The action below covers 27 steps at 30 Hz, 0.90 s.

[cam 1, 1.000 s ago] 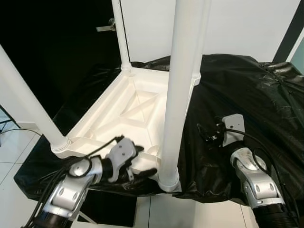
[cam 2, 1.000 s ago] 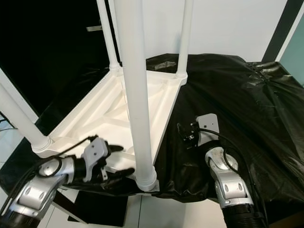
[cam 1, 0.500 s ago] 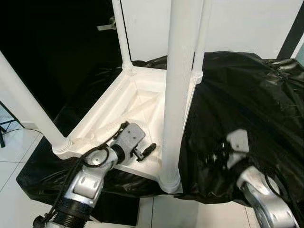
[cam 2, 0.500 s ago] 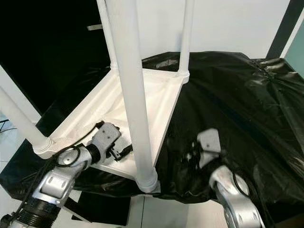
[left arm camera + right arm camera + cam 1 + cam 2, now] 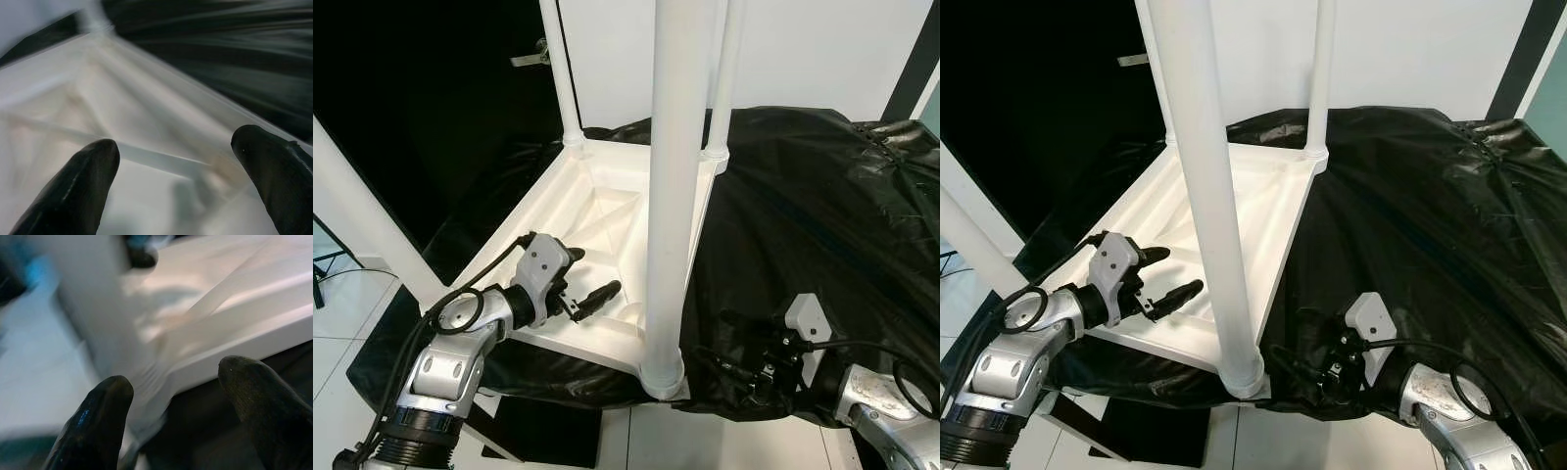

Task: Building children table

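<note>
A white plastic children's table (image 5: 607, 211) lies upside down on a black cover (image 5: 822, 196), its legs pointing up. The nearest leg (image 5: 674, 196) stands in the front corner socket. My left gripper (image 5: 593, 272) hovers open just over the ribbed underside near the front edge; the left wrist view has its fingertips (image 5: 73, 191) apart above the white ribs. My right gripper (image 5: 1317, 364) sits low on the black cover beside the base of the nearest leg, open. In the right wrist view its fingertips (image 5: 98, 421) are spread, facing the white table edge (image 5: 234, 342).
Three more legs rise at the other corners: far left (image 5: 560, 69), far right (image 5: 726, 78), near left (image 5: 362, 206). A dark doorway is on the left, a white wall behind. The covered surface ends just before me, with tiled floor (image 5: 333, 313) below.
My left gripper rose from over the table's front edge to above its underside. The right arm swung in toward the nearest leg's base.
</note>
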Motion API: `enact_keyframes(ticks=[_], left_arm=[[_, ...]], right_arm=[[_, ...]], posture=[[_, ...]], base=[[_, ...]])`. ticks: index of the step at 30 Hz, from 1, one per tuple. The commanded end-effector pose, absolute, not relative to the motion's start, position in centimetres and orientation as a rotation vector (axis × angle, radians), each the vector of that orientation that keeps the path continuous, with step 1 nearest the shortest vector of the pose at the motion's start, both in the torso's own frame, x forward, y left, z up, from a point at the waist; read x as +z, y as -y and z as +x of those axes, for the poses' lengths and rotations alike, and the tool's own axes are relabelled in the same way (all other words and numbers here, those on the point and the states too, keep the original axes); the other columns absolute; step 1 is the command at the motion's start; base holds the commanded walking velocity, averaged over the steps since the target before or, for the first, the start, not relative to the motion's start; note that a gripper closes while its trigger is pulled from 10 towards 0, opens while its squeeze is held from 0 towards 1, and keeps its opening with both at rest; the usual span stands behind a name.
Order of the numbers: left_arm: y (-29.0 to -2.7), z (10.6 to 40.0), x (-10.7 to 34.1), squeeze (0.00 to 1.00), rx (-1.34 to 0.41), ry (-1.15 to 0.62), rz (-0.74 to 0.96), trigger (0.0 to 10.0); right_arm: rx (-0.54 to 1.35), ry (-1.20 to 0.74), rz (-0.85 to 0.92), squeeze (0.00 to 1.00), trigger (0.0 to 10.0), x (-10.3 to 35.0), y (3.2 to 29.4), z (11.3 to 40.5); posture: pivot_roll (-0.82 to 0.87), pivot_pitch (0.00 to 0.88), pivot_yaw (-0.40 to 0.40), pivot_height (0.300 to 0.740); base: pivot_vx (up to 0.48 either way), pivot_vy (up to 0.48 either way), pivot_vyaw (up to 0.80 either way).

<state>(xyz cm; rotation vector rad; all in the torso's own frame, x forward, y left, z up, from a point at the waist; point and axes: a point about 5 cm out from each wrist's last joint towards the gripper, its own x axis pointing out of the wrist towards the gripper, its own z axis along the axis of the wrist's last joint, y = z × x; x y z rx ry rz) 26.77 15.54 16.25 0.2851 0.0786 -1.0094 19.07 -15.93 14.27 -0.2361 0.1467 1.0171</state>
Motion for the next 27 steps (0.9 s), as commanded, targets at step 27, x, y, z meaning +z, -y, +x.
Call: enact_keyframes(ticks=[27], left_arm=[[-15.5, 24.0, 12.4, 0.00, -1.242, -0.287, 0.550, 10.0]], right_arm=[[1.146, 0.002, -0.217, 0.00, 10.0, 15.5, 10.2, 23.9]], posture=[[-0.03, 0.000, 0.024, 0.740]], base=[[0.000, 0.000, 0.00]])
